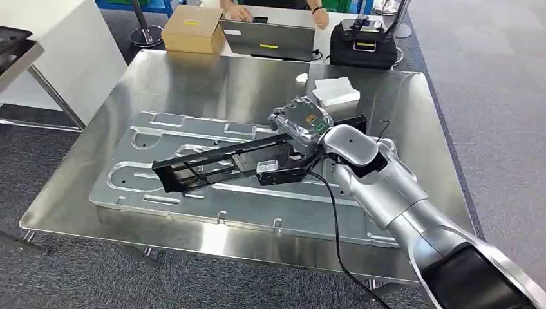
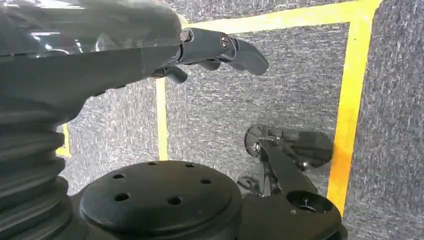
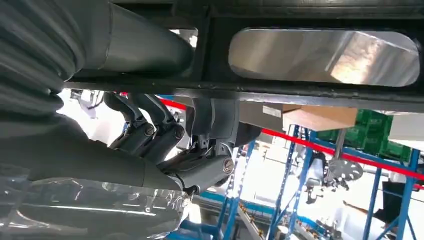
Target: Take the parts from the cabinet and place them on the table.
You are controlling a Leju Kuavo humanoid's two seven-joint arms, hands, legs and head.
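Industrial workshop or factory test floor. Stainless steel worktable [image 1: 193, 77] under the right hand [image 1: 301, 122], bearing a stamped metal panel [image 1: 212, 199]. Blue storage racking [image 3: 300, 190] beyond the hand; yellow floor-marking tape [image 2: 350, 100] on grey carpet below the left hand [image 2: 220, 47].

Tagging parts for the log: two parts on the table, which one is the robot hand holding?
The black frame bracket: the right robot hand grips it partway along. It lies across the large stamped silver panel, which rests flat on the steel table, untouched by the hand.
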